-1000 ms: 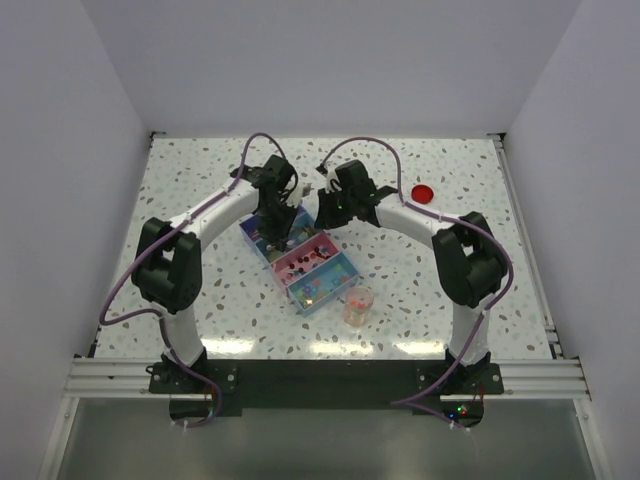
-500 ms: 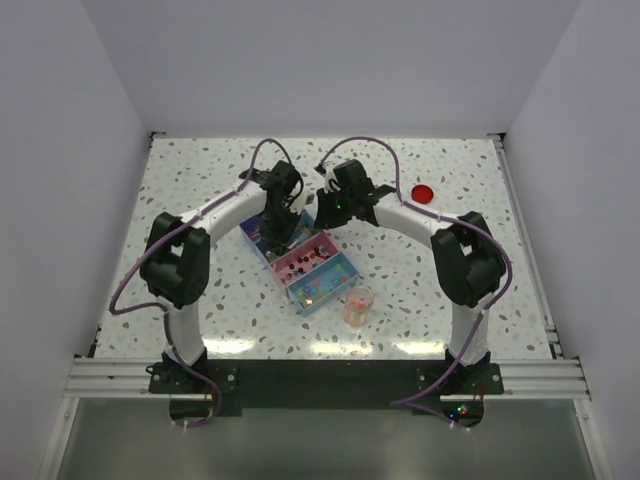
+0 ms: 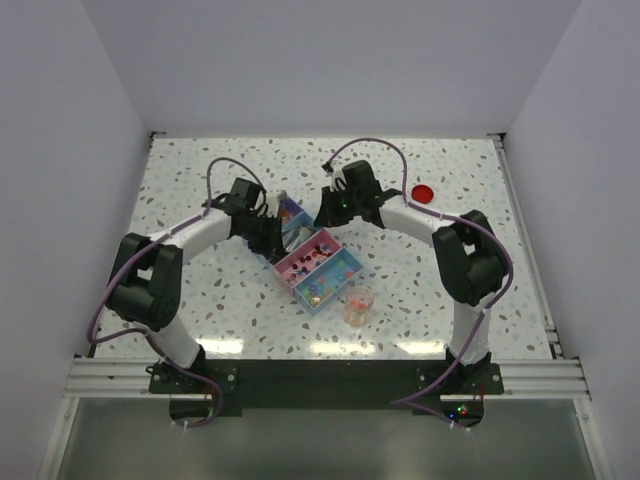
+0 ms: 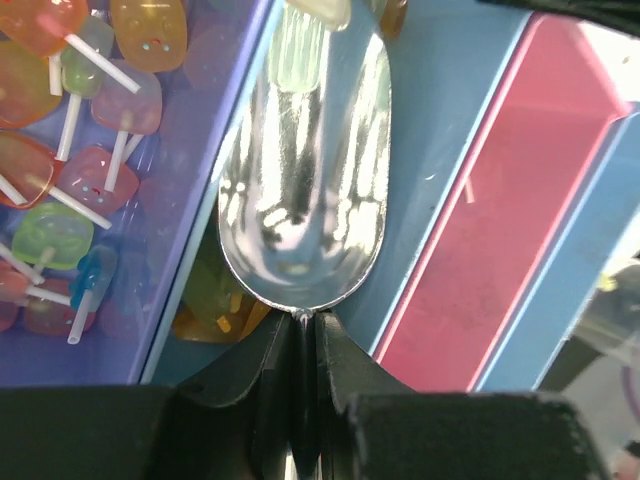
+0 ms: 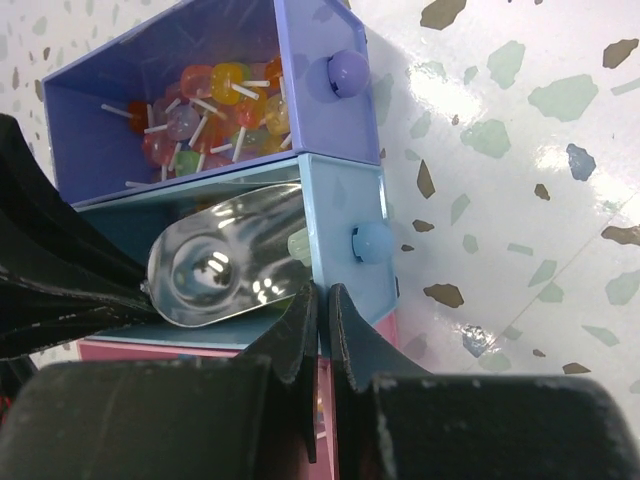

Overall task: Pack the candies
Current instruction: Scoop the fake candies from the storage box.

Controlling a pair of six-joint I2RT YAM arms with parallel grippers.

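Candies (image 3: 356,312) lie nearest as an orange-pink heap in the clear cup (image 3: 358,291), which stands by the table's (image 3: 180,180) near edge, a little right of its middle. More speckle the blue compartment (image 3: 347,267) and the pink compartment (image 4: 500,250) of the slanted four-part box just beyond. Over the last second the left arm has swung out toward the table's left edge and dropped low. Its left gripper (image 4: 300,335), fingers pinched narrow on the handle of a metal scoop (image 4: 300,200), now reaches in from the box's left side instead of hanging over it. The scoop's bowl lies flat and nearly bare above the light-blue compartment (image 4: 440,150), with a pale green candy toward its tip, and I judge that a fresh scooping is being set up, not a pour finished. The right gripper (image 5: 320,305) has hardly moved; its fingers are closed tight against that compartment's knobbed end wall, though whether they actually pinch the wall I cannot tell. Farther on, the purple compartment (image 5: 130,110) holds stick lollipops (image 4: 70,150), and a red lid (image 3: 423,193) sits toward the table's far right corner. Yellowish sweets (image 4: 210,310) peek from under the scoop, mostly hidden, a pale green piece at its tip is cut off, and the left gripper masks the light-blue compartment from above.
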